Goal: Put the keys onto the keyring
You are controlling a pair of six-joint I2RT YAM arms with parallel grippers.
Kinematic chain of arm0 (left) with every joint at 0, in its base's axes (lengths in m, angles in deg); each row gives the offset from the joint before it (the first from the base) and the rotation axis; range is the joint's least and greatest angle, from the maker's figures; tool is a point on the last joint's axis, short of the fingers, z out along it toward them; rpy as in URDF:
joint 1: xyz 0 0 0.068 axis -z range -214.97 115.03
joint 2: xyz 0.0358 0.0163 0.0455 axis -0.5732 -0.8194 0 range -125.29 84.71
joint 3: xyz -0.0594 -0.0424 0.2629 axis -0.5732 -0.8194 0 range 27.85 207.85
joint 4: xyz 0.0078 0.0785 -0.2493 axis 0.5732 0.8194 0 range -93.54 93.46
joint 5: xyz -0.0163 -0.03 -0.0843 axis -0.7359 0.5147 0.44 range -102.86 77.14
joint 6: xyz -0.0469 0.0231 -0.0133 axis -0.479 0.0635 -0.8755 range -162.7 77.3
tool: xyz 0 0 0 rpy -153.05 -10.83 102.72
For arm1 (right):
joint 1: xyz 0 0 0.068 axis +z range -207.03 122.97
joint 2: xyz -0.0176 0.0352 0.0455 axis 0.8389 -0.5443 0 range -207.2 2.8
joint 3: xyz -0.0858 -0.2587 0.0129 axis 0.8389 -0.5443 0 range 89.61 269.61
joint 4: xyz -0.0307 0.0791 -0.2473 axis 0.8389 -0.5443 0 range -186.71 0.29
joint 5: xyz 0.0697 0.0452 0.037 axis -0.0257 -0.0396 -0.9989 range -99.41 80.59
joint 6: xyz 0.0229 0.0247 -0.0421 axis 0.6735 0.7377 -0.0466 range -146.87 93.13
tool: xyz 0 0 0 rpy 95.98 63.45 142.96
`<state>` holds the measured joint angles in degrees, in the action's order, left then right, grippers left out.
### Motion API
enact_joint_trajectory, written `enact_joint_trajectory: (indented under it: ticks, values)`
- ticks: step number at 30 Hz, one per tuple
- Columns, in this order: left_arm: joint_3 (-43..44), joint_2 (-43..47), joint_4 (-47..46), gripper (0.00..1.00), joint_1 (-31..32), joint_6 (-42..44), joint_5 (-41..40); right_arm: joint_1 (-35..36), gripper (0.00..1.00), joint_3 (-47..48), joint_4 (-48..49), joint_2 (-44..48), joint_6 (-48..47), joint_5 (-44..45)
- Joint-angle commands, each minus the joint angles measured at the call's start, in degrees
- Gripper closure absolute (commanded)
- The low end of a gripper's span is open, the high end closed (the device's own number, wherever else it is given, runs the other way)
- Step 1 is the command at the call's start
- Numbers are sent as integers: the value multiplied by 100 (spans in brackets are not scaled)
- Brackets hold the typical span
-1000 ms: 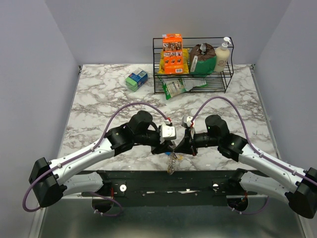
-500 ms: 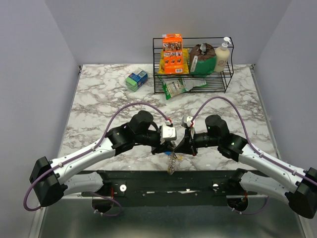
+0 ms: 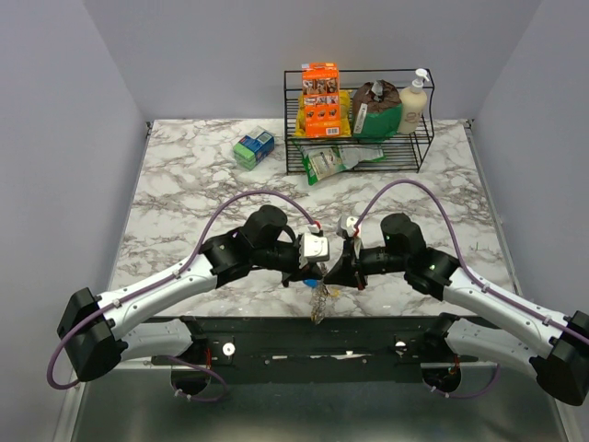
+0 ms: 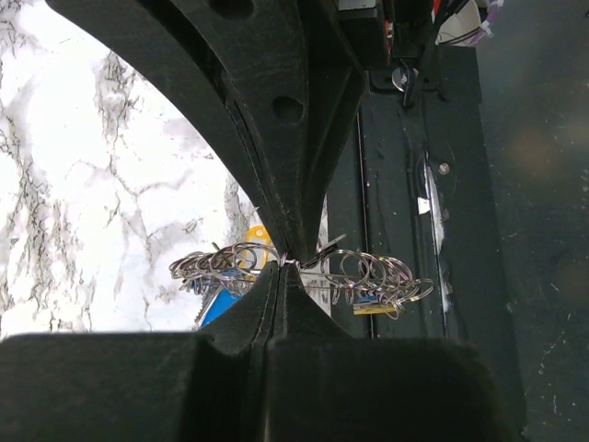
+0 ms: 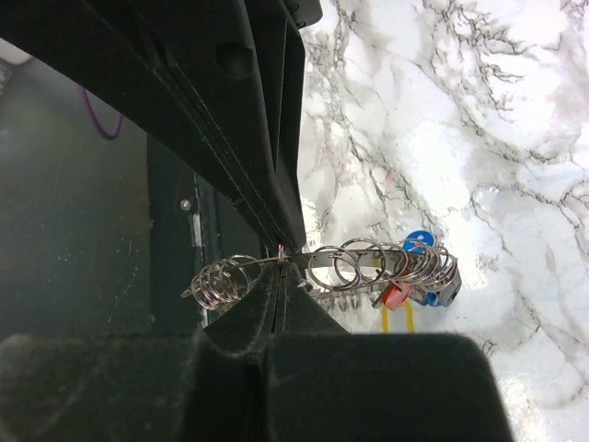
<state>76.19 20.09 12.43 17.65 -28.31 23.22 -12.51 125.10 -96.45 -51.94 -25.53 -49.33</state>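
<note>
The marble table (image 3: 184, 184) ends just where the work is happening, and that is the biggest hazard: the bundle hangs at the near edge, partly over the black mounting rail (image 3: 276, 336), so anything dropped could fall onto the rail or into the gap beside it, where it would be hard to pick up again. The left arm (image 3: 166, 285) and right arm (image 3: 488, 295) meet nose to nose there. With so little room between them, a small sideways move by either could knock the wrists together or twist the wire. The left tool (image 4: 283, 262) is pinched fully together on the thin wire of the keyring (image 4: 368, 272), and the right tool (image 5: 279, 253) is clamped on the same wire close beside it. Two tight grips so near each other could bend or spring the loop if the arms pull apart or rotate unevenly. Such a thin, smooth wire could also slip out of flat pads. The keys (image 5: 398, 295), with red, blue and yellow heads showing, dangle among many small rings. They look prone to tangling or swinging, and to sliding off an open end if the ring tilts.
</note>
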Motion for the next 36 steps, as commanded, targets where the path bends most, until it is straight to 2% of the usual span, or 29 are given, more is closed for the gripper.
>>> enact_joint_trajectory:
  ticks: [1,4,6,7,9,10,12,13,16,23,29,36]
  values:
    - [132,-7,-50,100,29,46,242,-21,99,46,244,95,-47,28]
    - [-16,90,-251,100,29,-77,189,-21,98,20,252,209,-20,142]
    - [-157,212,-558,100,29,-199,120,-21,93,-6,287,314,41,247]
    - [-323,256,-681,100,29,-348,102,-21,81,-33,322,376,50,335]
    - [-526,423,-1138,100,29,-516,23,-21,70,-94,366,587,120,441]
    - [-727,476,-1296,100,29,-708,-12,-21,60,-112,410,640,129,485]
    - [-939,652,-1831,100,29,-876,-74,-21,51,-173,454,789,217,573]
    - [-1158,705,-2017,100,29,-955,-144,-21,43,-191,489,842,235,634]
    - [-1553,898,-2737,100,29,-1272,-276,-21,31,-209,533,939,322,775]
    - [-2416,1434,-4564,100,38,-1791,-794,-21,24,-174,604,1097,454,925]
    - [-2899,1873,-5426,100,38,-1721,-1146,-30,22,-173,622,1246,586,1407]
    - [-3357,1997,-6421,100,38,-1861,-1270,-30,22,-77,622,1501,613,1277]
